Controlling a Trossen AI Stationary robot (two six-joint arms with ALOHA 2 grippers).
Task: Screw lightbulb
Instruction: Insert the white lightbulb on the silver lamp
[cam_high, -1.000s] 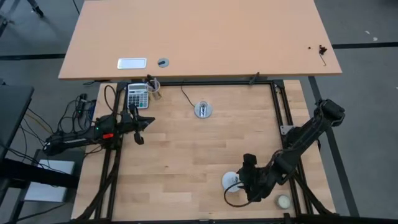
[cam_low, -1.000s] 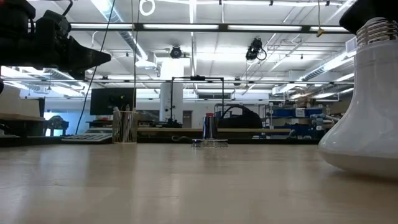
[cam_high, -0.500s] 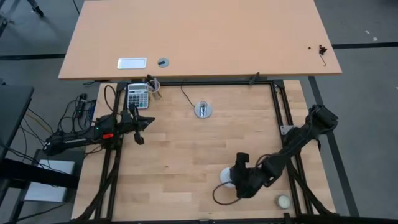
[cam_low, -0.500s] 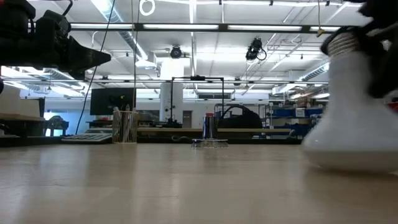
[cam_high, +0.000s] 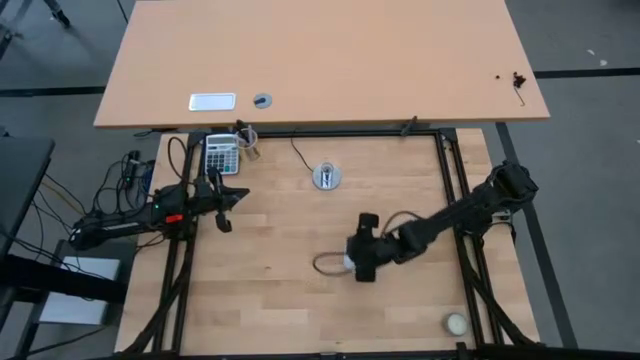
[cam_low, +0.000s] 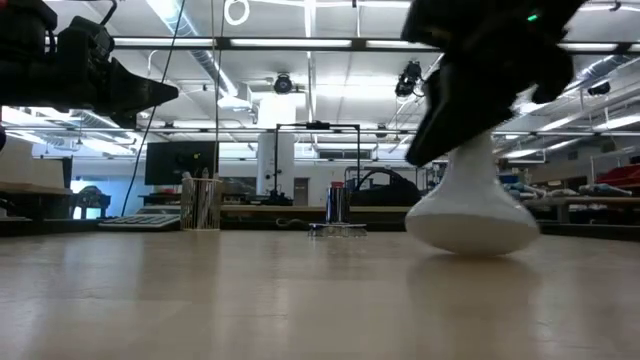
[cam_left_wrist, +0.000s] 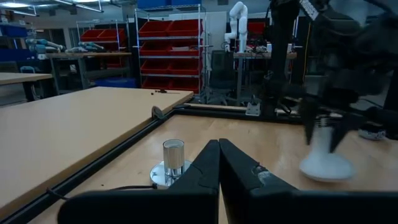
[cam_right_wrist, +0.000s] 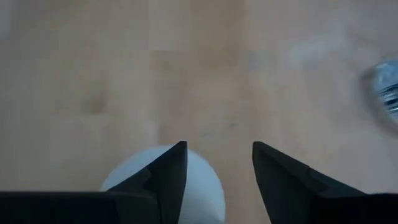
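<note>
Since 1 second ago the lightbulb (cam_high: 349, 263) has travelled from the near right part of the worktop (cam_high: 280, 230) toward its middle, carried along by the right claw (cam_high: 359, 262). It stands globe-down on the wood, screw base up between the right claw's 2 fingers (cam_right_wrist: 163, 175), which straddle that neck part-open; whether they press it cannot be told. Farther back sits the silver socket disc (cam_high: 326, 177). Off at the left edge the left claw (cam_high: 234, 196) hangs closed and empty. No writing is readable.
</note>
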